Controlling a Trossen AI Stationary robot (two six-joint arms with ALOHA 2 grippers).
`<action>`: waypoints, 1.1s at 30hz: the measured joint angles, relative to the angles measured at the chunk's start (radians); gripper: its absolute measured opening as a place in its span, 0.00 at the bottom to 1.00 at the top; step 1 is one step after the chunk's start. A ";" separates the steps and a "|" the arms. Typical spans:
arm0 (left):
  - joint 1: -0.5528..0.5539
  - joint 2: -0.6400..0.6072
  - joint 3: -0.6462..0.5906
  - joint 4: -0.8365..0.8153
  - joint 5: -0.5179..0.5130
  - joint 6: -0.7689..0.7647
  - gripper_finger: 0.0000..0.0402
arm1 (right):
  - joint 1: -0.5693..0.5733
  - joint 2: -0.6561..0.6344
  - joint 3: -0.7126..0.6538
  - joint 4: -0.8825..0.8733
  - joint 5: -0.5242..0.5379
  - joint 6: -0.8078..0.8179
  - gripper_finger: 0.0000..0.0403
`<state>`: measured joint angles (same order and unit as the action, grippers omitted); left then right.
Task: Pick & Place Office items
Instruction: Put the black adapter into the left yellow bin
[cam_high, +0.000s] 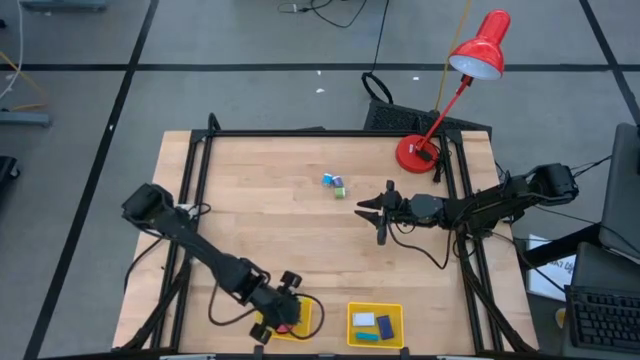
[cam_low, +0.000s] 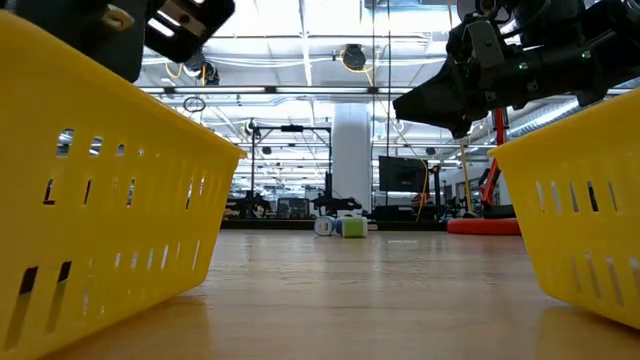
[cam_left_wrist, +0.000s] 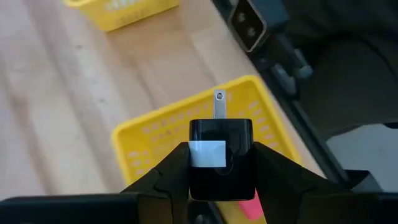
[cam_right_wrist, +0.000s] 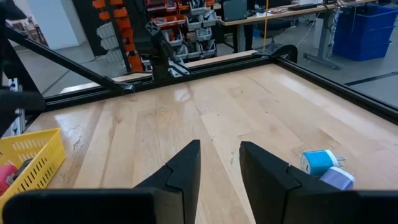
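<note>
Over the left tray (cam_left_wrist: 140, 134), the left claw (cam_left_wrist: 221, 163) gripped a black charger (cam_left_wrist: 221, 155), ready to release. The right claw (cam_high: 374, 212), narrowly parted, hovered near loose items (cam_high: 334, 184) mid-table (cam_high: 270, 220).

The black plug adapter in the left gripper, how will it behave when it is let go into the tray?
The black plug adapter looks rigid and boxy, so it likely lands flat without rolling. Its glossy sides may slip in the left gripper. The yellow tray should contain it.
</note>
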<state>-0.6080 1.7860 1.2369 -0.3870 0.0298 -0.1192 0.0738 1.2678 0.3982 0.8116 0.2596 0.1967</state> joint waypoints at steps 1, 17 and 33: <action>0.005 0.008 0.000 0.007 0.020 0.002 0.35 | 0.000 0.000 0.000 0.000 0.000 0.000 0.25; 0.032 0.028 0.000 0.015 0.067 -0.068 0.39 | 0.000 0.000 0.000 0.000 -0.002 0.023 0.25; 0.032 0.028 0.000 0.017 0.048 -0.121 0.40 | 0.000 0.000 0.000 0.000 -0.003 0.019 0.25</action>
<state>-0.5762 1.8137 1.2369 -0.3702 0.0776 -0.2405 0.0738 1.2678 0.3981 0.8112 0.2569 0.2161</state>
